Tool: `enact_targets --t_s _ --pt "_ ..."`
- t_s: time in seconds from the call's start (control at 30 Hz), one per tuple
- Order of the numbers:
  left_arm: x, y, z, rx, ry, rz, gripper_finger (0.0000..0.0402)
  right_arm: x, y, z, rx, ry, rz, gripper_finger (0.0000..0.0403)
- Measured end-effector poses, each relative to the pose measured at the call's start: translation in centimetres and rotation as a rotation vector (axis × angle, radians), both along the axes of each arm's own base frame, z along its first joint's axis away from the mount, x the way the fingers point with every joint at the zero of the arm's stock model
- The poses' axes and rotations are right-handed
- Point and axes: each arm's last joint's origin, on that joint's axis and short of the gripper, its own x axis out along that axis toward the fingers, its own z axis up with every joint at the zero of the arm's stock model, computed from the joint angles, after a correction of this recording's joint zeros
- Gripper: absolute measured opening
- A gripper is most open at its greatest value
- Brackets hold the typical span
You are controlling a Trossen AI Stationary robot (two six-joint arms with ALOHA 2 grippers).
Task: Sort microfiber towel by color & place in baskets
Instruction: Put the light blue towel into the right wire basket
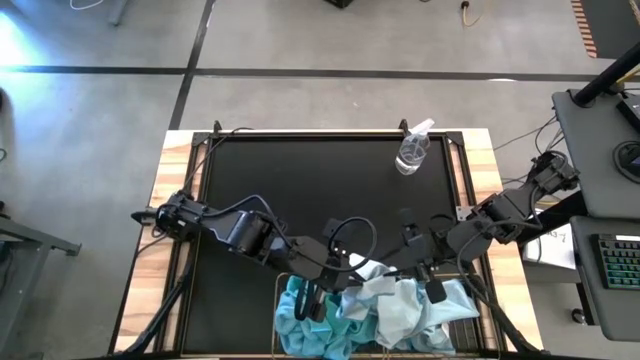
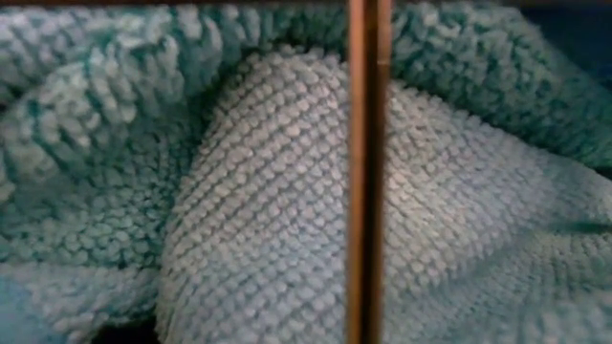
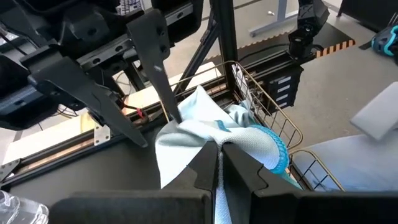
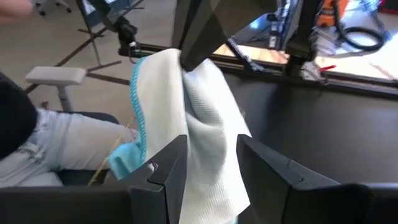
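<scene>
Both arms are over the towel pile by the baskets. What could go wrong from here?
1. The left claw is shut on a pale towel, and the open right claw straddles what seems the same cloth. If it closes, the two may tug against each other.
2. The pale towel hangs beside the wire basket; an edge may snag the rim.
3. Turquoise and pale towels lie heaped together, so a lift may drag the wrong colour along.

We see 1 clear plastic spray bottle [image 1: 411, 152] standing upright on the black table mat [image 1: 300, 190], near the far right corner and well apart from everything else on the mat. The mat lies on a light wooden tabletop [image 1: 170, 215]. Beside the table's right side, we note a keyboard [image 1: 618, 270] on a grey desk [image 1: 590, 150].
</scene>
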Motion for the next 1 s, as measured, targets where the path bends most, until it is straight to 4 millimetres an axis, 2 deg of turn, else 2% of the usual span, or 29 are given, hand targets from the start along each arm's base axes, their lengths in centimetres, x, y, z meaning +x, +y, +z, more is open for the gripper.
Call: enact_targets --t_s 0.37,0.73,1.0 --pt "0.0 0.0 0.0 0.016 -0.004 -0.007 0.0 0.2 0.1 -0.2 0.028 0.017 -0.005 0.0134" --pt "0.0 0.0 0.0 0.019 -0.004 -0.009 0.0 2.5 1.7 -2.3 0.0 0.073 -0.009 0.0134" --pt "0.0 0.0 0.0 0.019 -0.005 -0.009 0.0 3.1 2.1 -1.4 0.041 0.038 -0.017 0.0134"
